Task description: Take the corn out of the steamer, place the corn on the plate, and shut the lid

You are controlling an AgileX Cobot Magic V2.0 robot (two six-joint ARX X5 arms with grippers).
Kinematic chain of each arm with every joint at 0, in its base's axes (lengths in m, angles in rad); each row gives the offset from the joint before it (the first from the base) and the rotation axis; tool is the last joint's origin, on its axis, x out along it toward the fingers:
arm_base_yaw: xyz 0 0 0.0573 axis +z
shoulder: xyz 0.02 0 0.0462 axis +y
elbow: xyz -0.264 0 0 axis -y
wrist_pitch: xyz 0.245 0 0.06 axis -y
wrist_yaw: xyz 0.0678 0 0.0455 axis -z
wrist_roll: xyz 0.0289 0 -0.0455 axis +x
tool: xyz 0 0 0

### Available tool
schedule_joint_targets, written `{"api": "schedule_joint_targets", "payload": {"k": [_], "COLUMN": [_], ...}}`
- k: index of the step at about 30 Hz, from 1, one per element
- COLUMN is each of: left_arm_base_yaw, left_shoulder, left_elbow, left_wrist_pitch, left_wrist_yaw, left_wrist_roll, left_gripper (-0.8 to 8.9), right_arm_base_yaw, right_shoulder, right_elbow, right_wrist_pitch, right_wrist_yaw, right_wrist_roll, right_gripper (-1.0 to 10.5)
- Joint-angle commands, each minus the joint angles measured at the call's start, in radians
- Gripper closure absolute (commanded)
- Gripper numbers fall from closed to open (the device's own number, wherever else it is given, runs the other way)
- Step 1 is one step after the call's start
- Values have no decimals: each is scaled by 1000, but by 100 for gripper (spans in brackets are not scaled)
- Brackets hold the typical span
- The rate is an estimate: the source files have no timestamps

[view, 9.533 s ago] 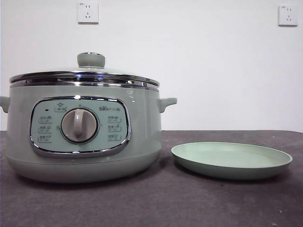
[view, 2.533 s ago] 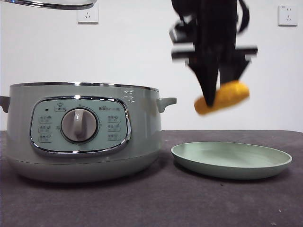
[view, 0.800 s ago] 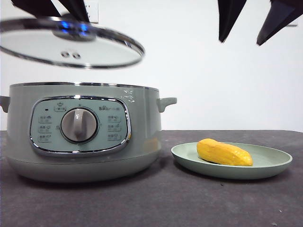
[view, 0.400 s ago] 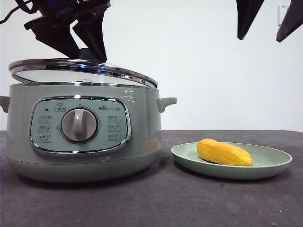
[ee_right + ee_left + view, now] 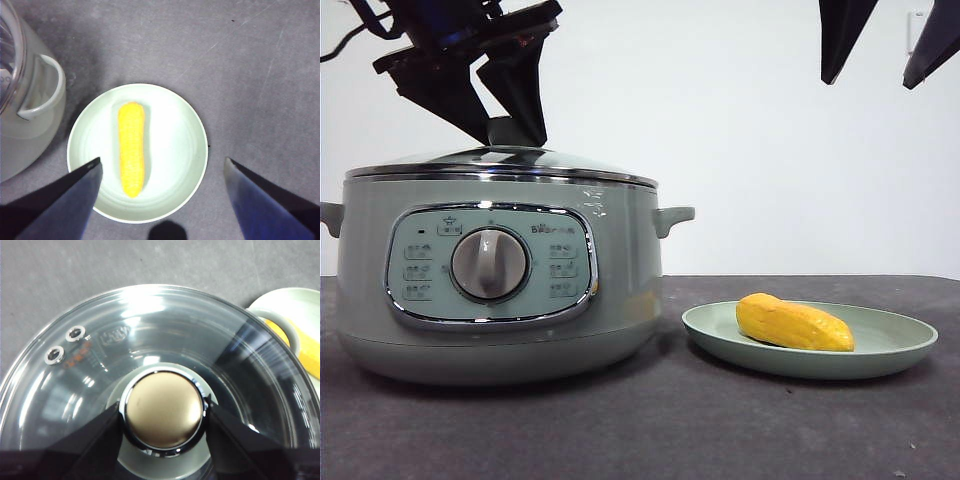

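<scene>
The left hand (image 5: 502, 128) is clamped on the lid's knob (image 5: 163, 412), one black jaw pressed against each side of it. The lid (image 5: 500, 163) is seated level on the chrome rim of the steamer (image 5: 490, 280), which stands toward the left edge of the bench (image 5: 640, 430). The right hand (image 5: 890, 45) is held spread wide and empty, high above the plate (image 5: 895, 345). The corn (image 5: 792, 323) is laid flat on the plate, just beside the steamer, toward the bench's right edge.
</scene>
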Motion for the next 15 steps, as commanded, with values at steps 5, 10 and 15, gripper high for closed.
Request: {"api": "schedule_joint_targets", "payload": {"k": [5,10,15], "left_arm_base_yaw": [-9,-9,-9], "left_shoulder": [26,25,-50], "left_elbow": [2,3,18], "left_wrist_pitch": [-63,-56,-47], "left_wrist_yaw": [-7,-8,-10], "left_wrist_roll": [8,13,13], "left_gripper": [796,345,346], "right_arm_base_yaw": [0,0,0], "right_shoulder": [-1,-1,-12], "right_elbow": [-3,-3,-3], "right_wrist_pitch": [3,3,42], "right_wrist_yaw": [0,-1,-8], "right_wrist_roll": [9,9,-3], "right_gripper": [541,541,541]}}
